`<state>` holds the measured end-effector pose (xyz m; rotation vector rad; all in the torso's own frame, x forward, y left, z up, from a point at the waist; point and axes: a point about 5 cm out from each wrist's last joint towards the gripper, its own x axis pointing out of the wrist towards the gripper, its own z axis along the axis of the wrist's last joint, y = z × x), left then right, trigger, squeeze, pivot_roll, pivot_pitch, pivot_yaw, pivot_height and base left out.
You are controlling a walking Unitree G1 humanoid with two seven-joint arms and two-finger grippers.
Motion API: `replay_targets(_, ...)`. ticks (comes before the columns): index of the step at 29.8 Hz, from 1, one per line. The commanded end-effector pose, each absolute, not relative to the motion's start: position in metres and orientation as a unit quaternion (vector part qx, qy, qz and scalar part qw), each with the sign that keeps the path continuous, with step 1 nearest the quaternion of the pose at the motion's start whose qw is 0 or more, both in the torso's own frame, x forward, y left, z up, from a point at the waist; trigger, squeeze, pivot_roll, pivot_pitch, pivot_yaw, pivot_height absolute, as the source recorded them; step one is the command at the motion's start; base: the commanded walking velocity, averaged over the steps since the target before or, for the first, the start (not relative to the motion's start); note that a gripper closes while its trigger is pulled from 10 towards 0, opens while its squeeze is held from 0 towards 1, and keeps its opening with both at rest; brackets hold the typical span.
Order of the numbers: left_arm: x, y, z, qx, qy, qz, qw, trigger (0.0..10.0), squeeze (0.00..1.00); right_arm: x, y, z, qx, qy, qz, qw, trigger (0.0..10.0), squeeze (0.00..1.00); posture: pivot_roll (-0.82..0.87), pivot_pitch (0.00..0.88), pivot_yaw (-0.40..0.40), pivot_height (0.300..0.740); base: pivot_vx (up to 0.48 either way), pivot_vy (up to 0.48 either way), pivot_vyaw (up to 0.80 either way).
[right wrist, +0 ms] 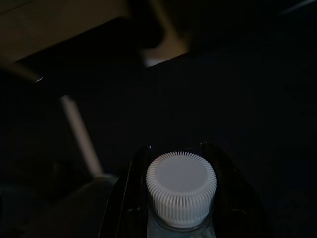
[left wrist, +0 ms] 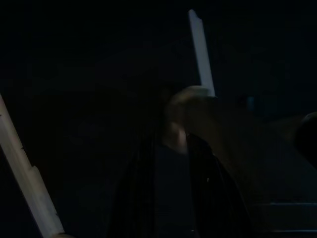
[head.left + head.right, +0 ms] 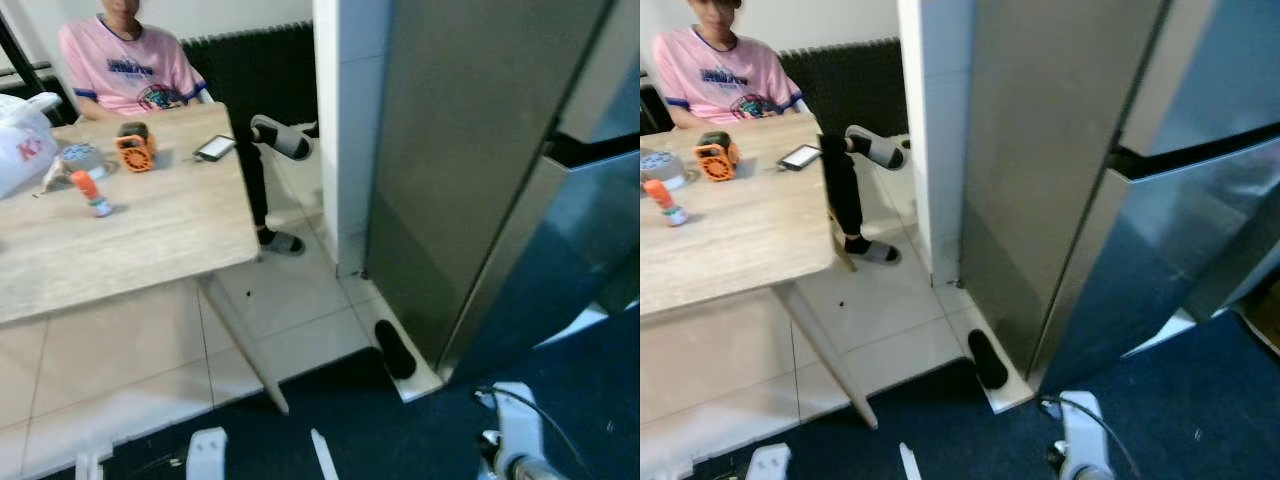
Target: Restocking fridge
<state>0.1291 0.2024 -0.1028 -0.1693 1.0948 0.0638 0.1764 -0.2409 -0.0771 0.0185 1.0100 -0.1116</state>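
Right hand (image 1: 181,163) clamped around white-capped bottle (image 1: 181,186), left hand's opening too dark to tell

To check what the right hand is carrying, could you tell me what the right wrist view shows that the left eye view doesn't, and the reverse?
Right wrist view: the right gripper shut on a bottle with a white ribbed cap. Left eye view: the fridge, a seated person, and a phone on the table. Both: the pale table leg over dark carpet.
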Motion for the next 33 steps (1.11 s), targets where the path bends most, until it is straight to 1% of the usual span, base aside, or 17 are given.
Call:
replay_targets(1, 0.126, 0.205, -0.103, -0.079, 0.525, 0.035, 0.846, 10.0, 0.0, 0.181, -0.239, -0.075, 0.018, 0.476, -0.06, 0.877, 10.0, 0.0, -0.03, 0.0, 0.012, 0.74, 0.0, -0.442, 0.0)
replay_targets(12, 0.135, 0.202, -0.101, -0.082, 0.516, 0.031, 0.852, 10.0, 0.0, 0.177, -0.239, -0.077, 0.012, 0.483, -0.054, 0.874, 10.0, 0.0, -0.03, 0.0, 0.004, 0.74, 0.0, -0.442, 0.0)
replay_targets(19, 0.133, 0.201, -0.102, -0.087, 0.515, 0.027, 0.852, 10.0, 0.0, 0.177, -0.241, -0.077, 0.012, 0.482, -0.056, 0.874, 10.0, 0.0, -0.04, 0.0, 0.021, 0.74, 0.0, -0.43, 0.0)
replay_targets(25, 0.135, 0.203, -0.101, -0.096, 0.507, 0.036, 0.856, 10.0, 0.0, 0.177, -0.241, -0.077, 0.012, 0.481, -0.055, 0.875, 10.0, 0.0, -0.04, 0.0, 0.016, 0.74, 0.0, 0.0, 0.0)
replay_targets(27, 0.139, 0.202, -0.099, -0.095, 0.503, 0.028, 0.859, 10.0, 0.0, 0.177, -0.242, -0.076, 0.012, 0.481, -0.056, 0.875, 10.0, 0.0, -0.04, 0.0, 0.032, 0.74, 0.0, 0.0, 0.0)
replay_targets(31, 0.14, 0.202, -0.099, -0.093, 0.502, 0.024, 0.86, 10.0, 0.0, 0.177, -0.243, -0.076, 0.013, 0.48, -0.057, 0.875, 10.0, 0.0, -0.04, 0.0, 0.038, 0.74, 0.0, 0.0, 0.0)
replay_targets(33, 0.142, 0.208, -0.097, -0.089, 0.497, 0.028, 0.863, 10.0, 0.0, 0.171, -0.24, -0.08, 0.017, 0.486, -0.057, 0.872, 10.0, 0.0, -0.04, 0.011, 0.046, 0.74, 0.0, 0.0, 0.0)
